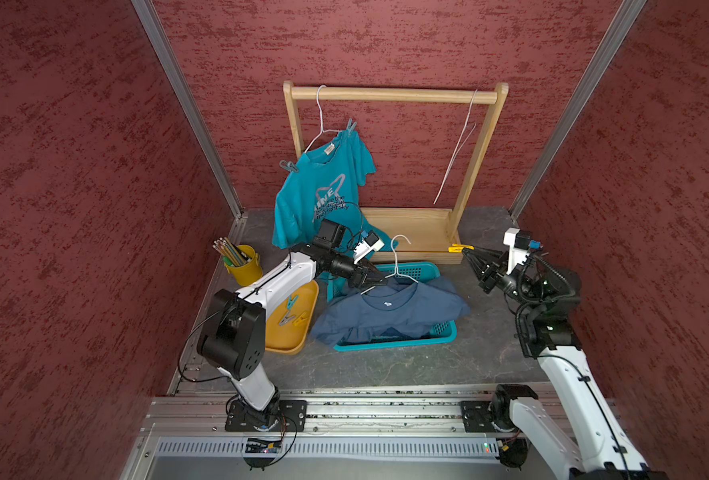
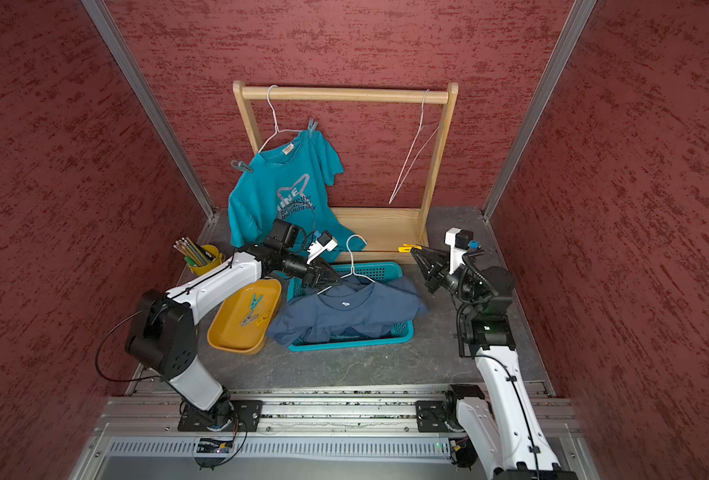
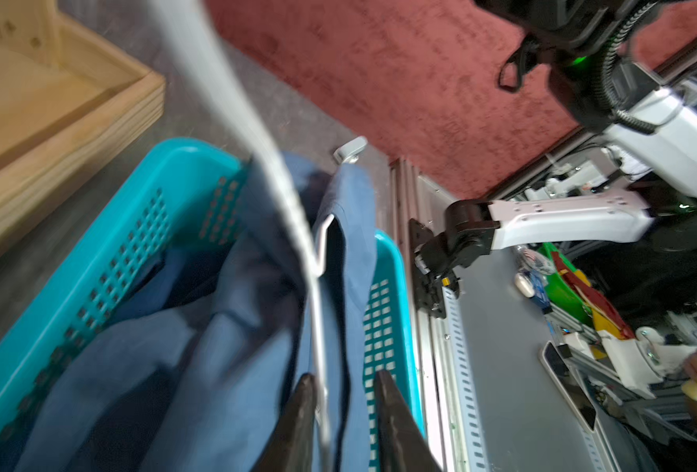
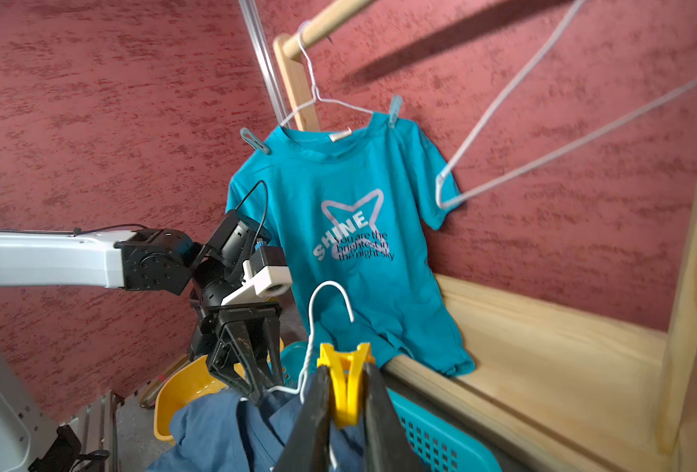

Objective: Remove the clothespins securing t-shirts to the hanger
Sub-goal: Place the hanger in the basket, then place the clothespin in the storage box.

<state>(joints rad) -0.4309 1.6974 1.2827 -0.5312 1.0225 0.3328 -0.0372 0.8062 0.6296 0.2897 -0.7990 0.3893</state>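
Note:
My right gripper (image 4: 345, 384) is shut on a yellow clothespin (image 4: 346, 367), held in the air by the rack's base (image 1: 454, 249). My left gripper (image 3: 343, 378) stands open over the teal basket, and the white hanger (image 1: 398, 266) wire runs between its fingers, against one of them. That hanger lies in the slate blue t-shirt (image 1: 394, 309), draped over the basket with a navy t-shirt (image 3: 191, 278) under it. The teal t-shirt (image 1: 323, 191) hangs on the rack, pinned by two teal clothespins (image 1: 350, 124) (image 1: 288, 166).
The teal basket (image 1: 440, 336) sits mid-table. A yellow tray (image 1: 282, 340) to its left holds three loose clothespins (image 1: 290, 302). A yellow cup of pencils (image 1: 242, 264) stands at the far left. The wooden rack (image 1: 394, 94) at the back also carries a bare hanger (image 1: 456, 162).

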